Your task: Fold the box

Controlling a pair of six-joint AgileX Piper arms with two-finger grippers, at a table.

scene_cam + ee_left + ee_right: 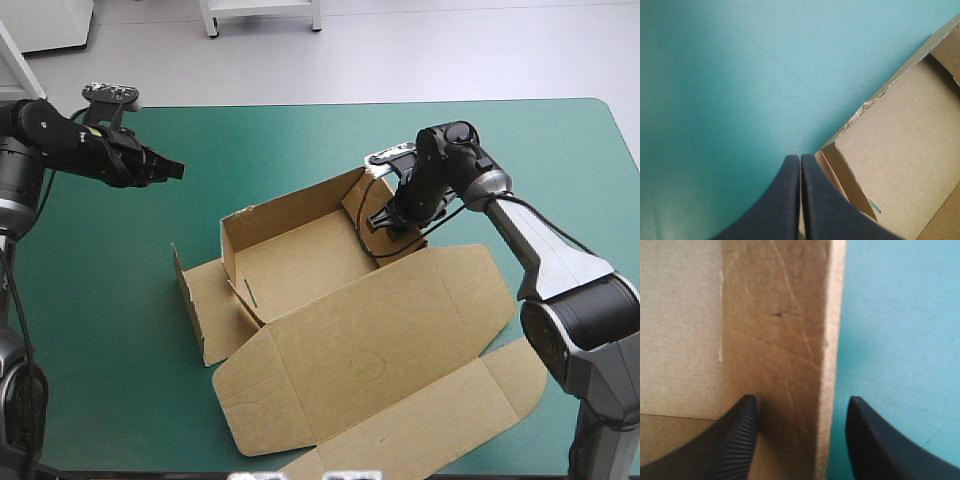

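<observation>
Several walls up on brown box [300, 270], mid-table on teal-green cover [110, 300]; lid [400, 330] flat toward near edge. Right gripper [388, 222] fingers apart, straddling right side wall [785, 340], seemingly not yet touching. Left gripper [172, 170] fingers together, hovering off box's far-left corner. Board light, stiff, creases easily; pinch wall near top edge.

pale grey floor [450, 50], white stand legs [211, 20]

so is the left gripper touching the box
Apart. The high view shows the left gripper well clear of the box, with bare teal-green cover between them.
</observation>
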